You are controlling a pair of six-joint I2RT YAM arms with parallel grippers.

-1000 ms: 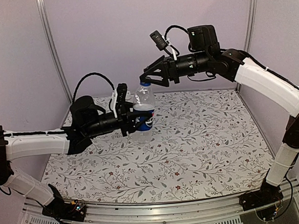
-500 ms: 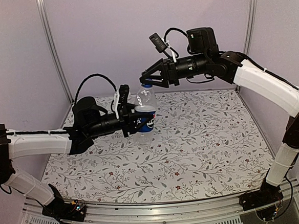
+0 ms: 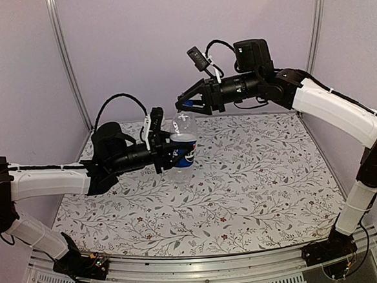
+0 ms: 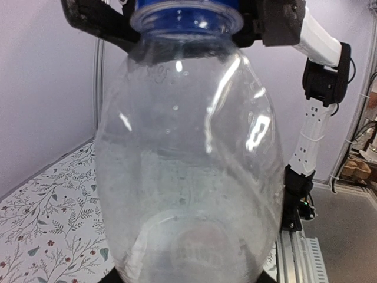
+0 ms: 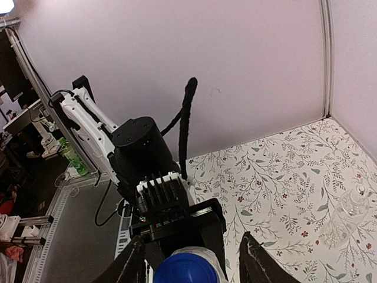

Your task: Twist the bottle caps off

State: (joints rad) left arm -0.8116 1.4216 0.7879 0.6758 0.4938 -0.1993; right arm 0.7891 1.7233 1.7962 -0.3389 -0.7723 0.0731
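The Pepsi bottle [image 3: 181, 148] is upright above the table, and my left gripper [image 3: 170, 154] is shut on its labelled body. It fills the left wrist view [image 4: 188, 165]. Its blue cap [image 5: 185, 269] sits at the top of the neck. My right gripper [image 3: 185, 106] comes from the right and straddles the cap. Its fingers [image 5: 134, 265] stand wider than the cap, with a gap on the right side. The plain bottle [image 5: 350, 215], with its pale cap, stands on the table and shows only in the right wrist view.
The table is covered by a floral cloth [image 3: 256, 188]. Purple walls with metal posts [image 3: 67, 66] close the back and sides. A metal rail [image 3: 204, 279] runs along the near edge.
My right gripper has closed partway and sunk a little, staying at the cap. The left gripper and the bottle have sunk slightly.
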